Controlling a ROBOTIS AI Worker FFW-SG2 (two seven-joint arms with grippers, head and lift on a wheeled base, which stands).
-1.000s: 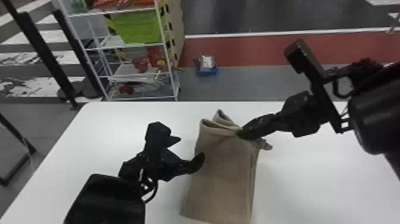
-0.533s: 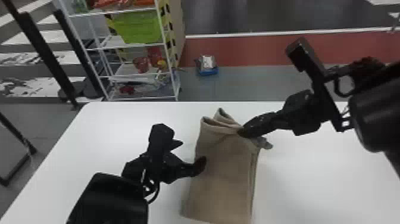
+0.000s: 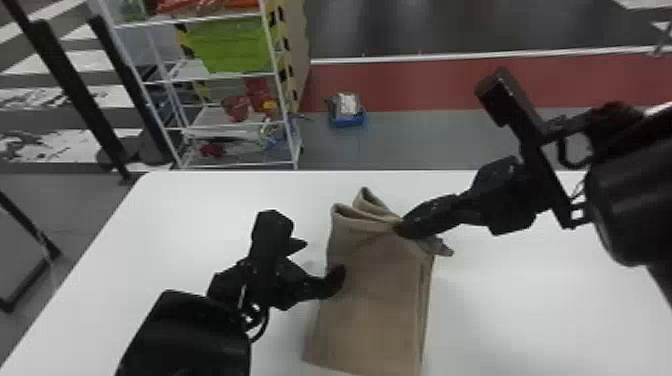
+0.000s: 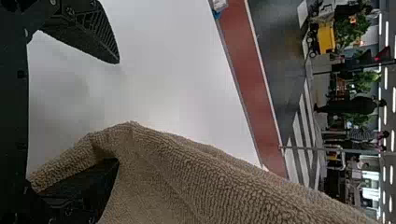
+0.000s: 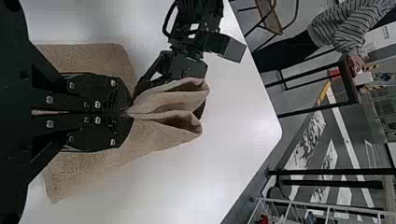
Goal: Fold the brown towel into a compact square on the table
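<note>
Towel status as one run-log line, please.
towel: on table, not yet square | right gripper: shut on towel | left gripper: open, at towel edge

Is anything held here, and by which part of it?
The towel is held near its far end, where layers bunch, in the right claw. The left claw is open at its left edge.

Strip lights (image 4: 385,81), floor stripes (image 3: 85,60) and open shelving (image 3: 225,76) show a large indoor hall
</note>
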